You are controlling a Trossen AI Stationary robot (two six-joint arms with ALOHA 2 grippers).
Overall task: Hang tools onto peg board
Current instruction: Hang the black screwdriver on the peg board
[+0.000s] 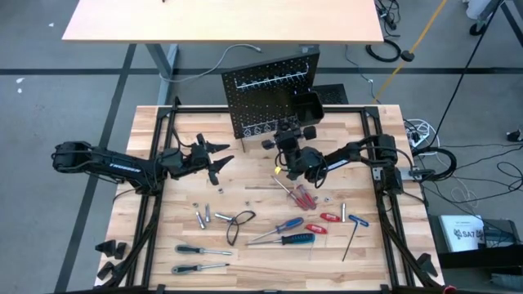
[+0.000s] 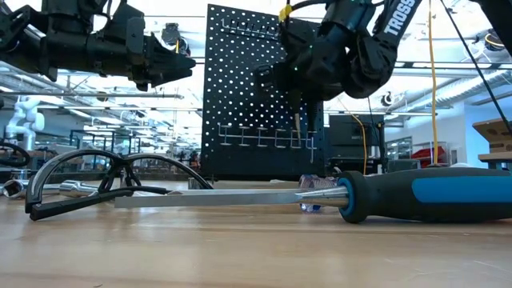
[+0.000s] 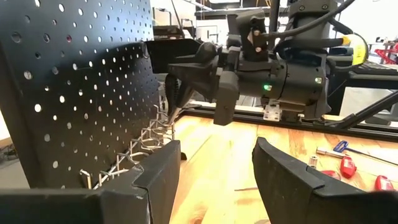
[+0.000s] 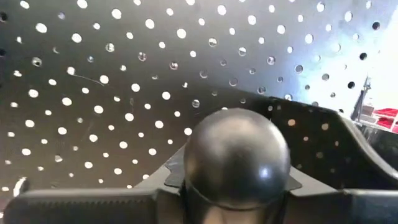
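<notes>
**Right gripper at the peg board, tool in grasp**

Right gripper (image 1: pixel 283 147) clenched on a black round-ended tool handle (image 4: pixel 236 155), just in front of the peg board (image 1: pixel 270 102), above its lower hook row. Left gripper (image 1: pixel 219 159) released, jaws apart, hovering left of the board. Remaining tools (image 1: pixel 286 233) scattered on the table (image 1: pixel 368 245).

Robotics lab with an open workshop floor.
A wooden desk (image 1: pixel 245 245) in a black frame stands on grey flooring amid loose cables (image 1: pixel 458 175); the low view shows ceiling strip lights, monitors and another robot arm (image 2: pixel 18 120) beyond.
</notes>
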